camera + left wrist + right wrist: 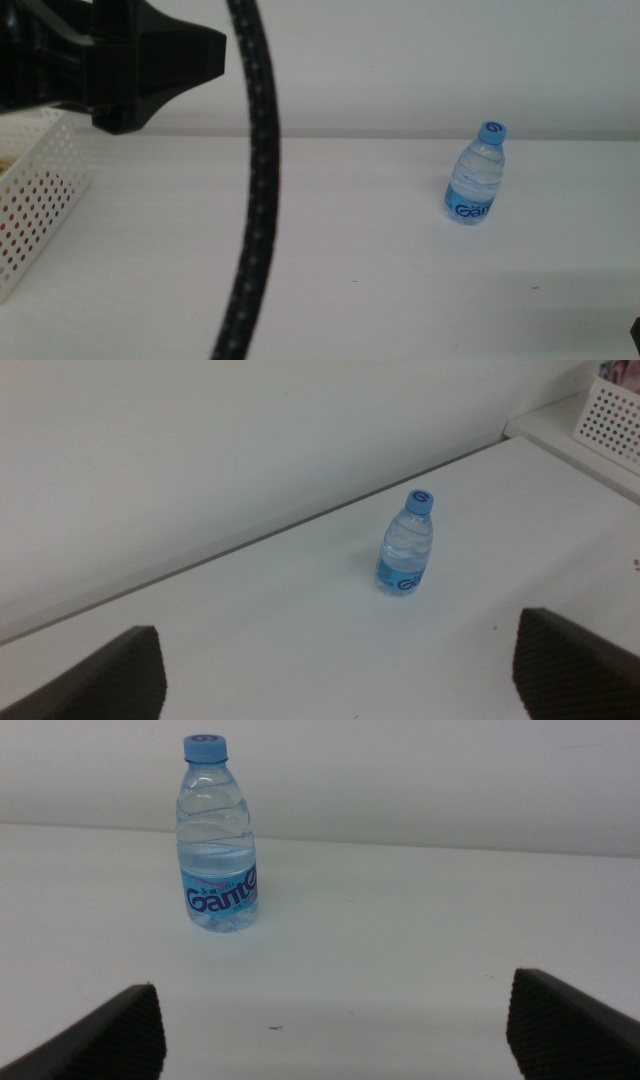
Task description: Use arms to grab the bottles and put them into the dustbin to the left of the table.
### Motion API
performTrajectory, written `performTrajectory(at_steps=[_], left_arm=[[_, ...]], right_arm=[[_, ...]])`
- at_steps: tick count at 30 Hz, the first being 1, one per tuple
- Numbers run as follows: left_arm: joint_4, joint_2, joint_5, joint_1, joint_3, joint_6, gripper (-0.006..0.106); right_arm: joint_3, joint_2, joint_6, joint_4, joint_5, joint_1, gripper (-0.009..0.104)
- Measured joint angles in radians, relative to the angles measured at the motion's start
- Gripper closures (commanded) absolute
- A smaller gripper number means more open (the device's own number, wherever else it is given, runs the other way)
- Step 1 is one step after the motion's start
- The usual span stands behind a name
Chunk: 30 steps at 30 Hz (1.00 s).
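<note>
The water bottle (217, 835) stands upright on the desk (350, 250), ahead of the right tool (335, 1025), ungrasped. Both tools, the left tool (340, 670) too, gape open and empty. The dustbin (35, 195) holds something indistinct; this bottle at least remains.

Plain pale wall (420, 60), unmarked, rising straight behind the table's far edge. Dark seam line where the two meet. Light soft, even; faint shadows only.

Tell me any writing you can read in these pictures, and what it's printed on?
"Gante": large dark blue letters on the blue label of the water bottle, as far as the bottle's curve shows; the word may run on.
Small print above that word: too small to read.
Round mark on the blue cap: a logo, not legible.
White basket: no writing visible.
</note>
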Motion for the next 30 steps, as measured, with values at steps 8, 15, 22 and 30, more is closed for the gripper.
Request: performTrajectory(at_steps=[8,15,22,30], left_arm=[[0.0,0.0,0.0,0.0,0.0,0.002,0.008],[0.007,0.0,0.0,0.0,0.0,0.002,0.008],[0.009,0.0,0.0,0.0,0.0,0.002,0.008],[0.009,0.0,0.0,0.0,0.0,0.002,0.008]], right_arm=[[0.0,0.0,0.0,-0.041,0.0,0.0,0.005],[0.0,0.0,0.0,-0.045,-0.004,0.0,0.005],[0.0,0.0,0.045,-0.031,-0.047,0.0,0.005],[0.0,0.012,0.049,-0.031,-0.173,0.002,0.005]])
